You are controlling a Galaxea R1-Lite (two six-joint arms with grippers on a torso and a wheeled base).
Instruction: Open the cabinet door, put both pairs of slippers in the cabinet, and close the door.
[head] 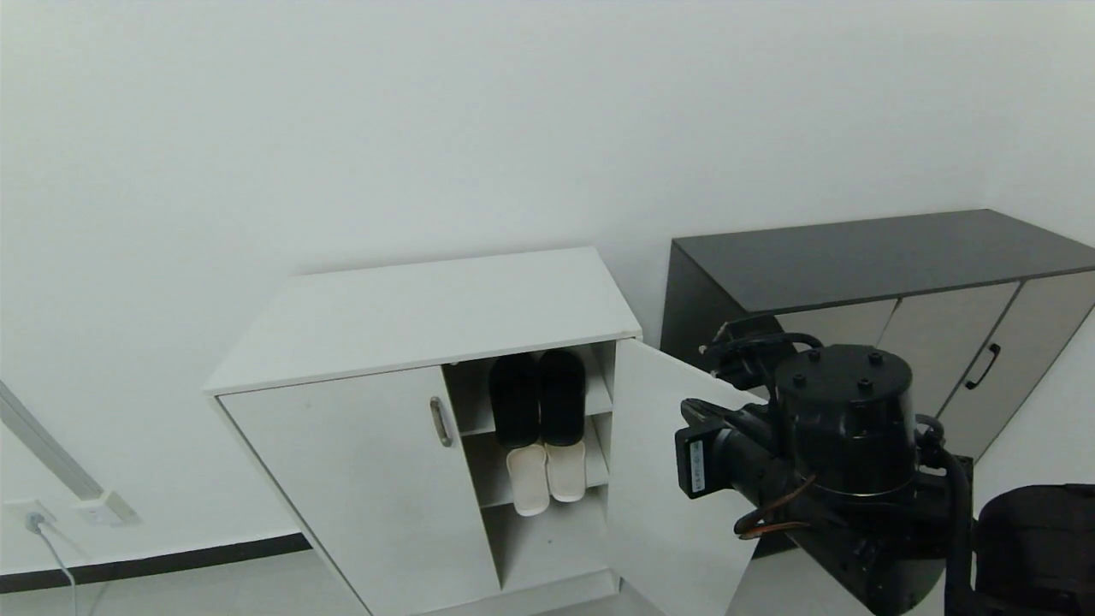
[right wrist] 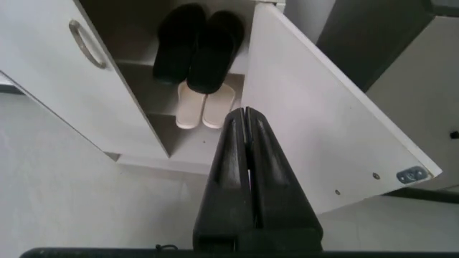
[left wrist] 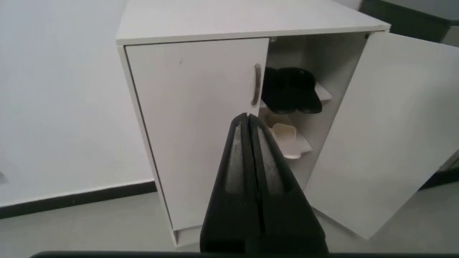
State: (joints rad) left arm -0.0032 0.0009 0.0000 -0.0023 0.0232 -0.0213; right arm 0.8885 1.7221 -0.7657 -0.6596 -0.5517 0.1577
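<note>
A white cabinet stands against the wall with its left door closed and its right door swung open. A black pair of slippers lies on the upper shelf, heels out. A white pair of slippers lies on the shelf below. My right arm is beside the open door, on its right. My right gripper is shut and holds nothing, close to the open door. My left gripper is shut and holds nothing, some way in front of the closed door's handle.
A dark cabinet with grey doors stands to the right of the white one, close behind the open door. A wall socket with a cable is low on the left. Bare floor lies in front of the cabinet.
</note>
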